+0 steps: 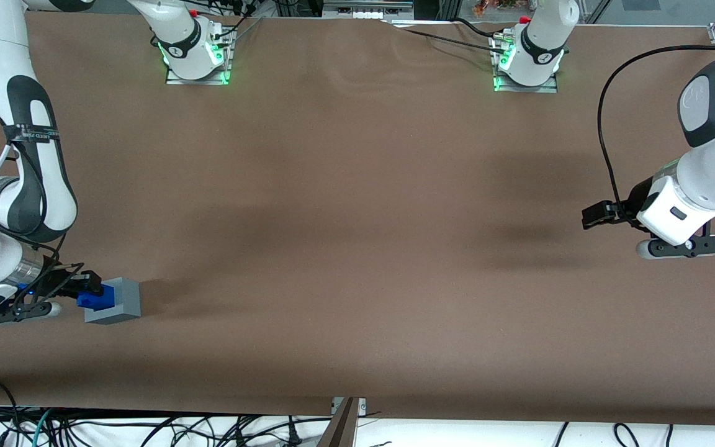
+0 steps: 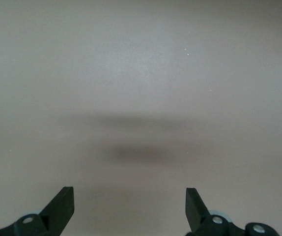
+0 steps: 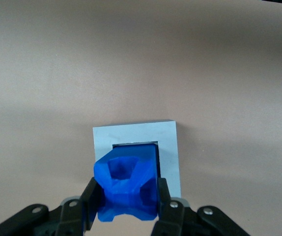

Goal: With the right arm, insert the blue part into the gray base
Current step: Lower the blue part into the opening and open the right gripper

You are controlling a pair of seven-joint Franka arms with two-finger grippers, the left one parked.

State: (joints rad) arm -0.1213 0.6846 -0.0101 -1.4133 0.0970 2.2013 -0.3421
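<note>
While clamped on the blue part [image 3: 125, 189], the gripper [image 3: 125, 202] hangs directly over the gray base [image 3: 166, 142].
Base rests on the brown table [image 1: 357, 248] toward the working arm's end; part sits in the recess [image 3: 153, 150].

Front view: even, diffuse overhead light, no hard glare on the brown cloth-covered bench [image 1: 357, 248]. Soft broad shadows mid-bench; a darker short shadow lies on the cloth beside the light gray plastic cube [image 1: 114, 302], toward the parked arm's end. Green LEDs glow at both arm mounts. Frame sharp edge to edge.

Right wrist view: bench washed out to pale beige, the bright blue chunky plastic piece [image 3: 126, 189] saturated, slightly soft. Black two-finger pincer [image 3: 126, 202] underexposed.

Left wrist view: hazy, low contrast, faint blurred shadow bands.
</note>
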